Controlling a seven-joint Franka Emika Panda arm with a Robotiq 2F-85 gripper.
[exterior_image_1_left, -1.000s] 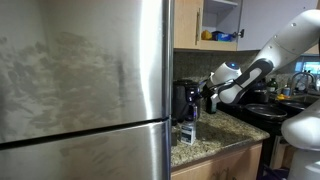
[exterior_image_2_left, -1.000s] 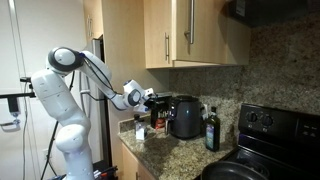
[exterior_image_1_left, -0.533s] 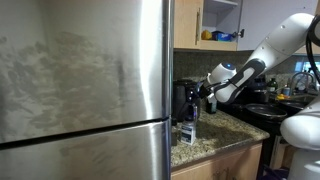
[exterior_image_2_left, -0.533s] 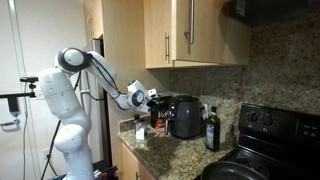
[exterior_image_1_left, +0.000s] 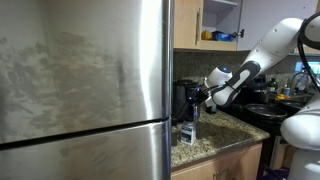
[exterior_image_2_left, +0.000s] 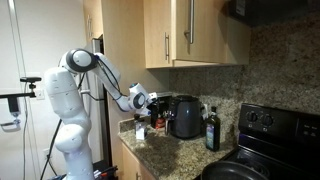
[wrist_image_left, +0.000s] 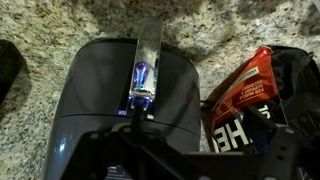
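Note:
In the wrist view a dark grey countertop appliance (wrist_image_left: 105, 95) fills the left, with a shiny strip (wrist_image_left: 143, 70) down its middle that glows blue-purple. To its right a black-and-red packet (wrist_image_left: 245, 90) with white letters stands on the counter. My gripper (wrist_image_left: 200, 150) hangs over the gap between appliance and packet, its dark fingers wide apart and nothing between them. In both exterior views the gripper (exterior_image_1_left: 203, 95) (exterior_image_2_left: 150, 100) is right beside the black appliance (exterior_image_2_left: 183, 115), above the granite counter (exterior_image_2_left: 165, 150).
A large steel fridge (exterior_image_1_left: 85, 90) stands next to the counter. A dark bottle (exterior_image_2_left: 211, 128) and a black stove (exterior_image_2_left: 270, 135) are beyond the appliance. Small items (exterior_image_2_left: 140, 128) and a small box (exterior_image_1_left: 186, 131) sit on the counter near its edge. Wooden cabinets (exterior_image_2_left: 190, 30) hang overhead.
The arm's upper links have swung a little and the wrist has eased slightly toward the appliance. Nothing on the counter has moved.

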